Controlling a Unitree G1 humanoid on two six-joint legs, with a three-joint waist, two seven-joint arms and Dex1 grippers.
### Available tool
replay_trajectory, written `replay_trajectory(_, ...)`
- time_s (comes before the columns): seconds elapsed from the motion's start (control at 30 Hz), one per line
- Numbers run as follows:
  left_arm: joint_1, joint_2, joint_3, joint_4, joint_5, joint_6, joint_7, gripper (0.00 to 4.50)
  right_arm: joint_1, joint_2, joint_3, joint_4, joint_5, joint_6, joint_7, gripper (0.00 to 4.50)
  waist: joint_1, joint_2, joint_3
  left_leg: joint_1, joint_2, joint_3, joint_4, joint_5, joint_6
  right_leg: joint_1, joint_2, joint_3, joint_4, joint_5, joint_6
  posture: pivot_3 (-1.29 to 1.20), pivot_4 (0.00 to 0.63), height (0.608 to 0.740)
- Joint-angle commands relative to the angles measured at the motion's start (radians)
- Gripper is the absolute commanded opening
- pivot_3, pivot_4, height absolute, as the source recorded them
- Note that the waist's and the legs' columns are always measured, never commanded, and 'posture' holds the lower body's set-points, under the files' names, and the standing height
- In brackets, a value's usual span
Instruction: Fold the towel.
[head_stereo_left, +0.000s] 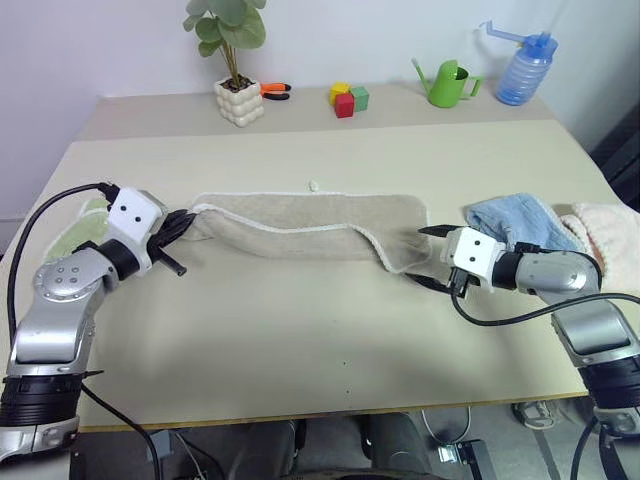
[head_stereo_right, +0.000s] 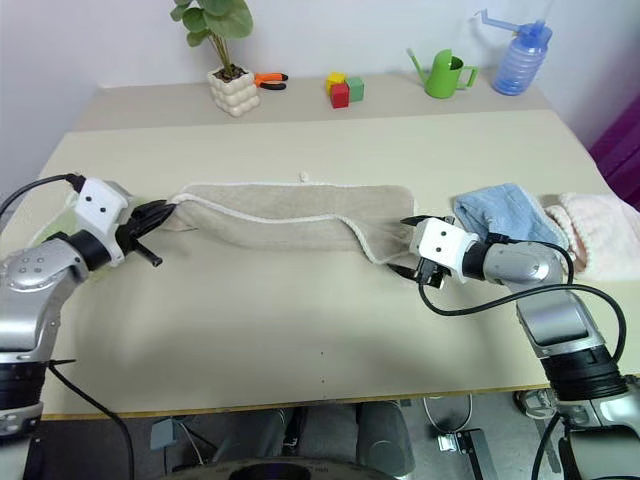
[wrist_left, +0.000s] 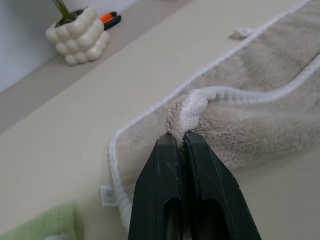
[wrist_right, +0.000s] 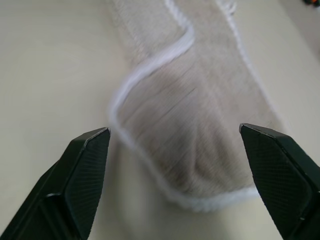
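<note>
Two tools flank the towel (head_stereo_left: 300, 225), folded lengthwise on the surface (head_stereo_left: 300, 340). Left tool (wrist_left: 181, 137) pinches the towel's end; right tool (wrist_right: 175, 135) is spread wide, towel end lying free.

the towel (head_stereo_left: 305, 226) is beige terry with whitish edging, folded lengthwise into a long band across the desk (head_stereo_left: 320, 340), its left end lifted, its right end lying flat.

The towel (head_stereo_left: 300, 225) is fuzzy beige terry cloth — white stitched edging — on a smooth matt table (head_stereo_left: 320, 350).
</note>
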Motion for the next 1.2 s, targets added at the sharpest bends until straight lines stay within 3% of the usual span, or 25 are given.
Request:
replay_trajectory(0.03,-0.022,-0.004,-0.003,-0.038,-0.008,0.002,-0.003,0.00,0.004,0.049,0.012,-0.111,-0.010,0.075,-0.056,4.33,0.000,0.000,0.000,0.000,0.000,0.000,0.000,0.000,0.000,0.000,0.000,0.000,0.000,0.000,0.000,0.00,0.150,0.732)
replay_trajectory(0.27,-0.032,-0.024,-0.023,-0.046,-0.002,0.010,0.000,0.00,-0.020,0.172,0.148,-0.193,-0.230,0.175,-0.230,4.33,0.000,0.000,0.000,0.000,0.000,0.000,0.000,0.001,-0.001,0.000,0.000,0.000,0.000,0.000,0.000,0.00,0.150,0.732)
replay_trajectory(0.43,-0.039,-0.030,-0.028,-0.047,0.001,0.011,0.003,0.00,-0.035,0.173,0.198,-0.170,-0.444,0.221,-0.350,4.33,0.004,0.000,0.000,0.000,0.000,0.000,0.000,0.001,-0.001,-0.001,0.000,0.000,0.001,0.000,0.000,0.00,0.150,0.732)
replay_trajectory(0.77,-0.043,-0.041,-0.030,-0.041,0.010,0.002,0.006,0.00,0.011,0.073,0.105,-0.224,-0.439,0.213,-0.288,4.33,0.002,-0.001,0.000,0.000,0.000,0.000,0.000,0.001,-0.001,0.000,0.000,0.000,0.001,0.000,0.000,0.00,0.150,0.732)
replay_trajectory(0.93,-0.041,-0.042,-0.031,-0.041,0.012,0.001,0.004,0.00,0.026,0.011,0.079,-0.207,-0.410,0.111,-0.242,4.33,0.000,-0.001,0.000,0.000,0.000,0.000,0.000,0.001,-0.001,0.000,0.000,0.000,0.000,0.000,0.000,0.00,0.150,0.732)
replay_trajectory(1.2,-0.034,-0.046,-0.029,-0.046,0.013,0.000,0.003,0.00,0.013,0.024,0.089,-0.170,-0.374,-0.039,-0.246,4.33,0.000,-0.001,0.000,0.000,0.000,0.001,0.000,0.001,-0.001,0.000,0.000,0.000,0.000,0.000,0.000,0.00,0.150,0.732)
